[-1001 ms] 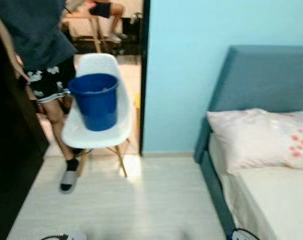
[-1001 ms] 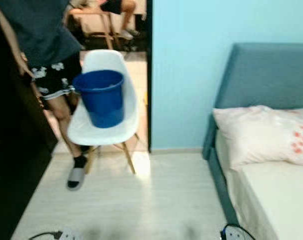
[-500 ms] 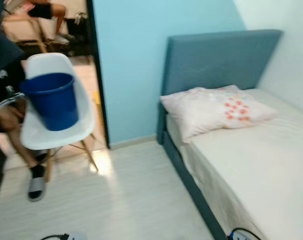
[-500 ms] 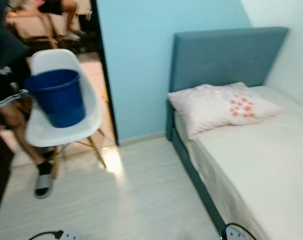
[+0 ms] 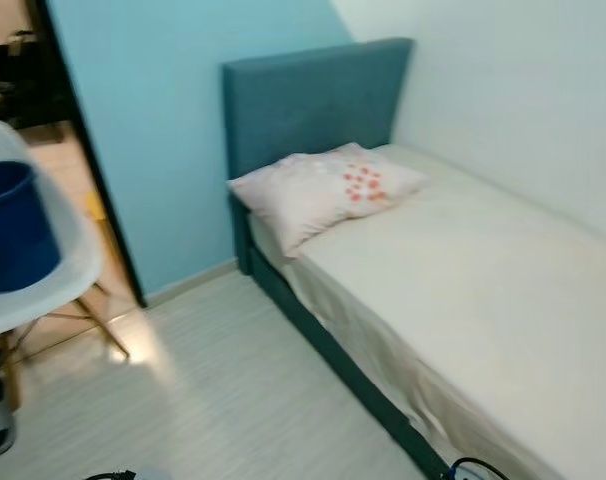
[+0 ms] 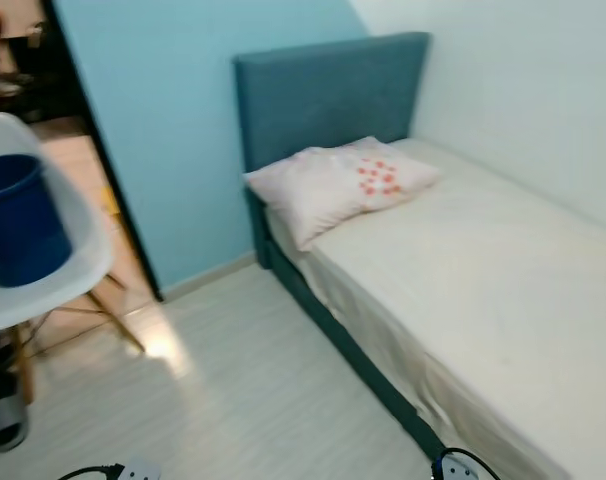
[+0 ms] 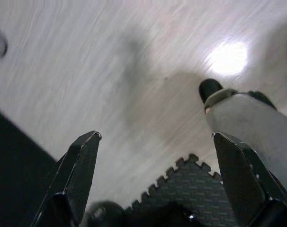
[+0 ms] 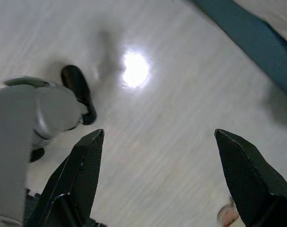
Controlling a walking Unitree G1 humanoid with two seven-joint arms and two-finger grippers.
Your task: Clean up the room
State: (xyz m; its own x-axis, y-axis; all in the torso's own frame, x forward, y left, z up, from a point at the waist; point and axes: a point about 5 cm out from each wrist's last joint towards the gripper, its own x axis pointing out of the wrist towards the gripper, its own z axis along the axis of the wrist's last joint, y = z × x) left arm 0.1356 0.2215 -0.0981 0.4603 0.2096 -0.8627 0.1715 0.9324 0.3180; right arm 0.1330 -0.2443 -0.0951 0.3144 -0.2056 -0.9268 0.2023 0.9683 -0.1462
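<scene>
A blue bucket (image 5: 13, 240) stands on a white chair (image 5: 68, 285) at the left edge, by the doorway. A bed (image 5: 483, 290) with a teal headboard (image 5: 313, 95) runs along the right wall, and a white pillow (image 5: 318, 190) with red dots lies at its head. My left gripper (image 7: 155, 146) hangs open over the pale floor, with nothing between its fingers. My right gripper (image 8: 157, 142) hangs open as well, above the floor beside the teal bed frame (image 8: 247, 33).
A light blue wall (image 5: 153, 130) stands between the doorway and the bed. A person's foot in a grey slipper (image 6: 5, 420) shows under the chair. Pale wood floor (image 5: 213, 400) lies open before me. A dark foam mat (image 7: 181, 184) lies under my left arm.
The camera has swung to the right: chair and bucket slid to the left edge, the person has gone almost out of the picture, and more of the bed has come into view.
</scene>
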